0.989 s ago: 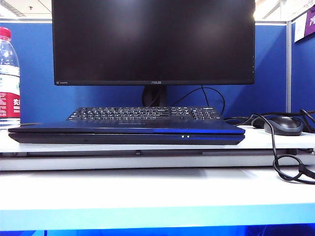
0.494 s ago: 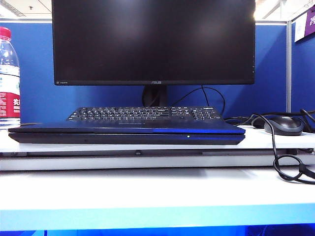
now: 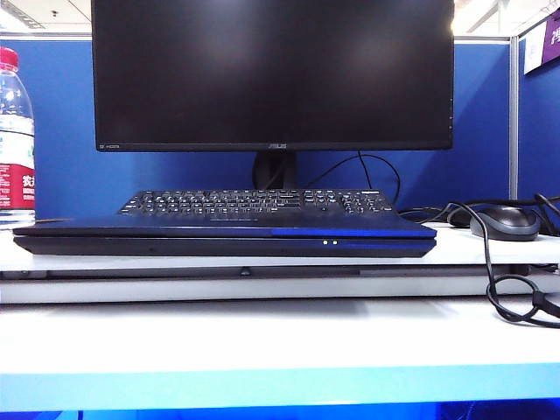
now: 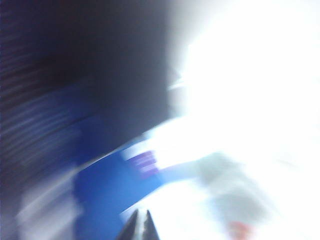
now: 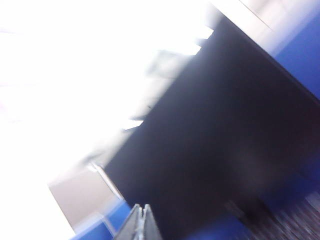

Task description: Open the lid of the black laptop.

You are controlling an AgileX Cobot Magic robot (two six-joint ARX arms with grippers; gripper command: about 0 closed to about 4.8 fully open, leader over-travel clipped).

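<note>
The black laptop (image 3: 224, 238) lies flat on the white desk (image 3: 262, 337). Its lid (image 3: 175, 227) is down on the base, and two tiny lights (image 3: 329, 242) glow on the front edge. Neither arm appears in the exterior view. The left wrist view is heavily blurred; my left gripper (image 4: 142, 220) shows as two dark fingertips close together with nothing between them, against blue and white smears. In the right wrist view my right gripper (image 5: 142, 210) has its fingertips pressed together and is empty. The laptop shows in neither wrist view.
An ASUS monitor (image 3: 273, 74) on a stand rises behind the laptop, and it also fills the right wrist view as a dark monitor panel (image 5: 225, 135). A separate keyboard (image 3: 258, 202) lies between them. A mouse (image 3: 503, 222) and looping cables (image 3: 516, 297) sit right, a water bottle (image 3: 16, 140) left.
The laptop and everything on the desk have stayed put. One of the two front lights went dark half a second ago and is lit again now.
</note>
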